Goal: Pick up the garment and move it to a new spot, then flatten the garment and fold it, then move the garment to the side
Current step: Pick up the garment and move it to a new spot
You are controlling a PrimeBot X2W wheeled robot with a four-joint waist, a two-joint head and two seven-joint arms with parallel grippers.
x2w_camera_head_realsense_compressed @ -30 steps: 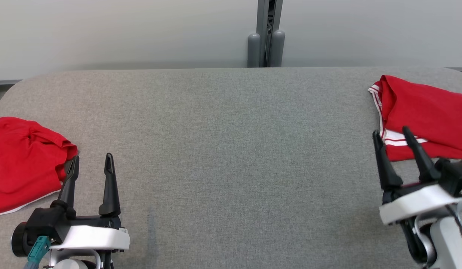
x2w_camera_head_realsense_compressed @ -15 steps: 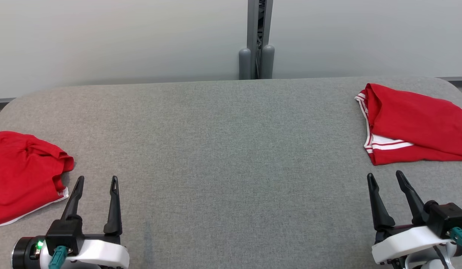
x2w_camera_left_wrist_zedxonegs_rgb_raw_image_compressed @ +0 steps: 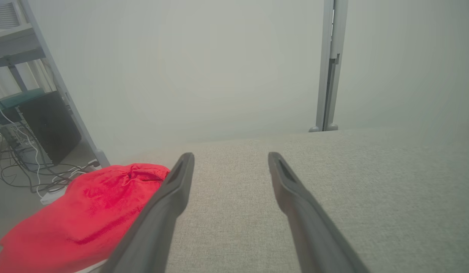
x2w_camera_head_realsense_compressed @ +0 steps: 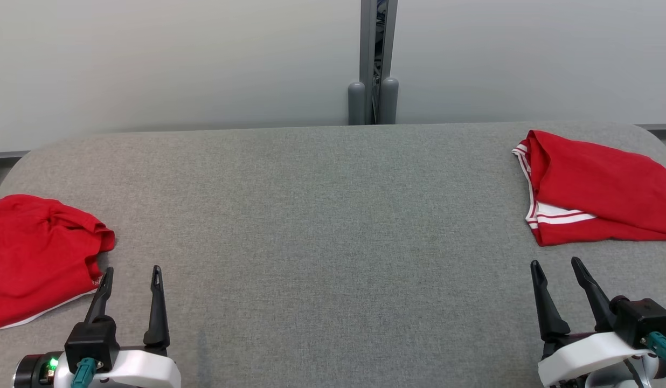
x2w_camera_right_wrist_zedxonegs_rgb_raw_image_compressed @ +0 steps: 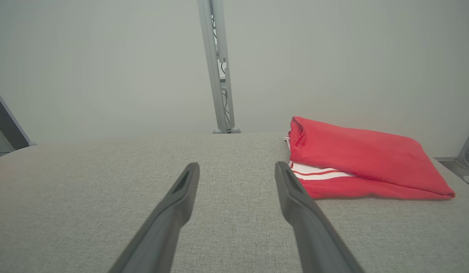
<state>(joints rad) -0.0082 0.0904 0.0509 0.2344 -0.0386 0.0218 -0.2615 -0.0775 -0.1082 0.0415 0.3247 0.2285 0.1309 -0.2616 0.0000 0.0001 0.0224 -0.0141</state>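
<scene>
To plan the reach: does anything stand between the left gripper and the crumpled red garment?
Nothing visible does. The crumpled red garment lies on the grey table directly beside the open left gripper, to its left.

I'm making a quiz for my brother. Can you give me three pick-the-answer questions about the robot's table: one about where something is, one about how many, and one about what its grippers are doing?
1. Where on the table is the striped garment?
A) far right
B) middle
C) near left

2. How many red garments lie there?
A) one
B) two
C) four

3. How are the left gripper and right gripper?
A) both shut on cloth
B) one open, one shut
C) both open, empty

Answers:
1 A, it lies by the table's right edge.
2 B, the striped one plus a crumpled garment at the left.
3 C, both pairs of jaws stand apart with nothing between them.
</scene>
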